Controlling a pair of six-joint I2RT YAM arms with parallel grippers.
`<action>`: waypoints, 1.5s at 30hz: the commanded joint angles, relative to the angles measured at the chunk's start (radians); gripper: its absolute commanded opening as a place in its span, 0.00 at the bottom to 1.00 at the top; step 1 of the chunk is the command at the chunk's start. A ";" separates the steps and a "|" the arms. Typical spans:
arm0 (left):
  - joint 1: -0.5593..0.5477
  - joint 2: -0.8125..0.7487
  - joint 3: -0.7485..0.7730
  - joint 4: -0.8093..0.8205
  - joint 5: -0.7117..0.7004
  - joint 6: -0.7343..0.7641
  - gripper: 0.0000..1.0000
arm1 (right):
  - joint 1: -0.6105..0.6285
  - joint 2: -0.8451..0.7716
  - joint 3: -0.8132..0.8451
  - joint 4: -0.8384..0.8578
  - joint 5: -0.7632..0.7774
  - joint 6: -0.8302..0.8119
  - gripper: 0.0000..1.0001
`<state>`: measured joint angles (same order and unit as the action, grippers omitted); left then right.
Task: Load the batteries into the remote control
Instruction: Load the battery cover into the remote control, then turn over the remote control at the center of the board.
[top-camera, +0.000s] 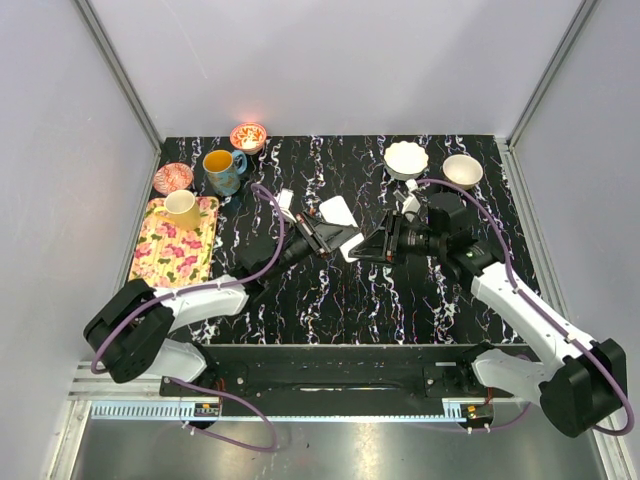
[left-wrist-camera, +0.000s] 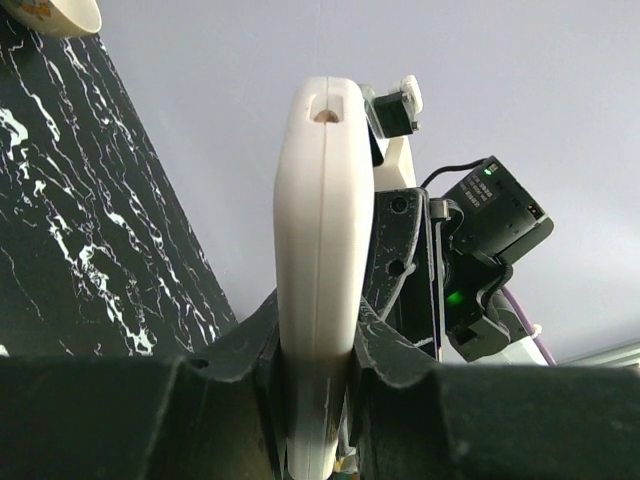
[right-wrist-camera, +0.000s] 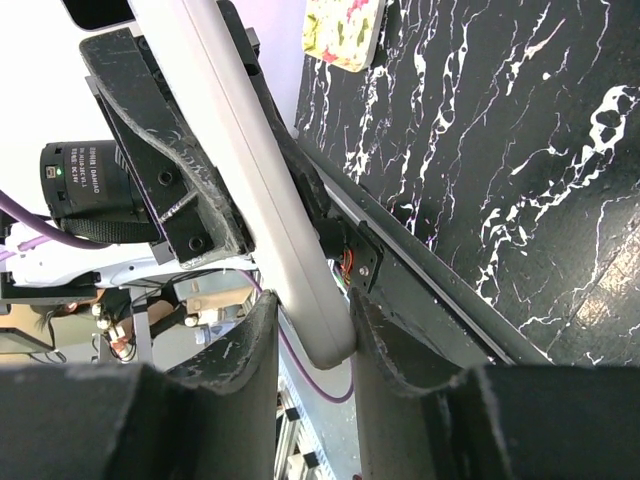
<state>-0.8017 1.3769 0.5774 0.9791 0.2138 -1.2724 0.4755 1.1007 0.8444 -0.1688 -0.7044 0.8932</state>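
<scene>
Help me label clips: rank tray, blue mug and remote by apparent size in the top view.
1. tray, clearly largest.
2-3. blue mug and remote look alike; the remote is partly hidden, so no ranking.

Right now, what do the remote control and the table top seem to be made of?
The remote control looks like moulded plastic: white, smooth, with a soft sheen, and a seam runs along its edge. The table top is black with white veins like marble; it may be real stone or a printed laminate, and the look leaves this open.
</scene>
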 joint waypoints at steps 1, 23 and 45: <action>-0.180 0.014 0.049 0.023 0.417 -0.041 0.00 | -0.009 0.073 0.110 0.319 0.195 -0.016 0.00; -0.056 -0.070 -0.017 -0.016 0.441 0.001 0.00 | -0.011 0.004 0.099 0.126 0.016 -0.186 0.37; 0.260 -0.175 -0.185 0.076 0.262 -0.074 0.99 | -0.006 -0.009 0.272 -0.515 0.591 -0.433 0.00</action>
<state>-0.6090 1.3449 0.4210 1.1614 0.5201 -1.4399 0.4690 1.0458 0.9623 -0.3496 -0.6064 0.5888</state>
